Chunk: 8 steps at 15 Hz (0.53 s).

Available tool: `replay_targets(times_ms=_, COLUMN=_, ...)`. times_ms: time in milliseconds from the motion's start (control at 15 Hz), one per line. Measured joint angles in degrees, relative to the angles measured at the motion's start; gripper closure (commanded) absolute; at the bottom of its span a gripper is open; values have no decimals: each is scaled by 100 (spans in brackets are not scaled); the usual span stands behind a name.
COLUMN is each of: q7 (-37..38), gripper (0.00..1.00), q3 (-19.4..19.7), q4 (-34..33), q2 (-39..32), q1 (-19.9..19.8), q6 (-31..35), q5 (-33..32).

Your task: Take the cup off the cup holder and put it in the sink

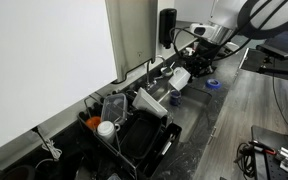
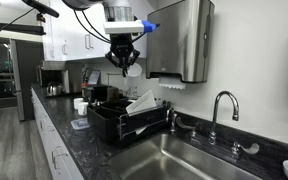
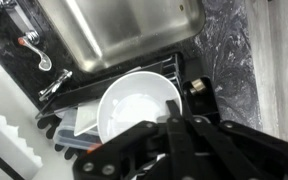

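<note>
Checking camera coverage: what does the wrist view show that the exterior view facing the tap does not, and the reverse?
Wrist only: the hollow inside of the round white cup. Exterior only: the steel wall dispenser and the white upper cabinets. Both: the stainless steel sink, the black dish rack and the pincer.

In the wrist view the end effector (image 3: 174, 132) is a dark blur hiding the lower rim of the white cup (image 3: 134, 100), and its jaws are nearly closed. The sink (image 3: 134, 30) runs off the top edge.
</note>
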<state>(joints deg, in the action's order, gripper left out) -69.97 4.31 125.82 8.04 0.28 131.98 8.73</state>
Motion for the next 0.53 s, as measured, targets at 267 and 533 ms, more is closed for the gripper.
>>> replay_targets(times_ms=267, q7=277, gripper=99, q3=204, q4=106, q2=-142, q1=-168, q6=-46, q5=-334)
replay_targets(times_ms=533, q7=677, gripper=99, q3=290, q4=229, q2=-449, q1=-300, q6=-46, q5=-628)
